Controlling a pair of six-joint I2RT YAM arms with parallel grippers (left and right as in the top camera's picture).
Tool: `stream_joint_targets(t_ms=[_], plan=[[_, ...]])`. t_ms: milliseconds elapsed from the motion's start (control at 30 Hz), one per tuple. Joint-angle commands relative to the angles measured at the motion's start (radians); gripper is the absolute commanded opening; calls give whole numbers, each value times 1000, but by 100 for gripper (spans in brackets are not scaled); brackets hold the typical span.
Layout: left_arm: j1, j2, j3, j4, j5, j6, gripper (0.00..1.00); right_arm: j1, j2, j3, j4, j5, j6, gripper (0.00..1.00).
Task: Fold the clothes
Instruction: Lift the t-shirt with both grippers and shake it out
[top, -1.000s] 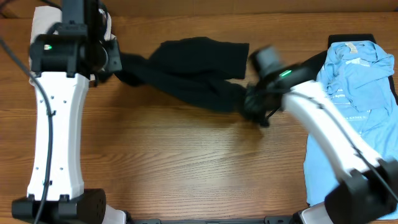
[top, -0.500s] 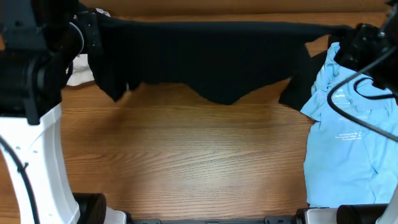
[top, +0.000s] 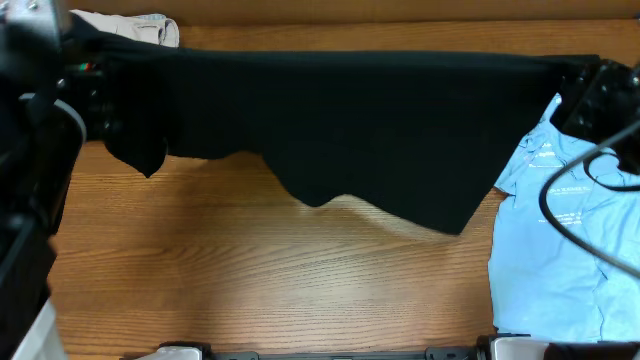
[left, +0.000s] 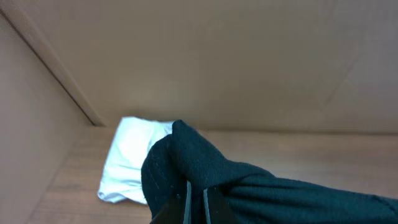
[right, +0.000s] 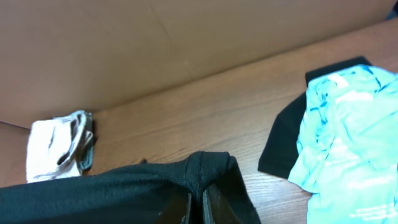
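Black shirt (top: 340, 120) taut btwn arms; L fingers (left: 177, 210) & R fingers (right: 178, 211) each pinch its edge.

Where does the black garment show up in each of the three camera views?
Overhead: the black garment is stretched across the top, left to right.
Left wrist: bunched at bottom centre, trailing right.
Right wrist: along the bottom left, bunched near centre.
Shared landmark: the white folded cloth by the table's back edge.
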Motion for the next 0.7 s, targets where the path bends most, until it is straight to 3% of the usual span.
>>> stream_joint_targets(t_ms=[0,300,533,667], plan=[[13,-66,25,31,-156,23,4,-23,-70,27,11,89,-15,4],[13,-132,24,84,-187,24,4,-22,-123,26,39,97,-52,4],[13,14,20,105,-207,71,4,-22,25,25,86,96,-74,4],[14,140,20,212,-281,93,4,-22,154,25,177,96,-94,4]])
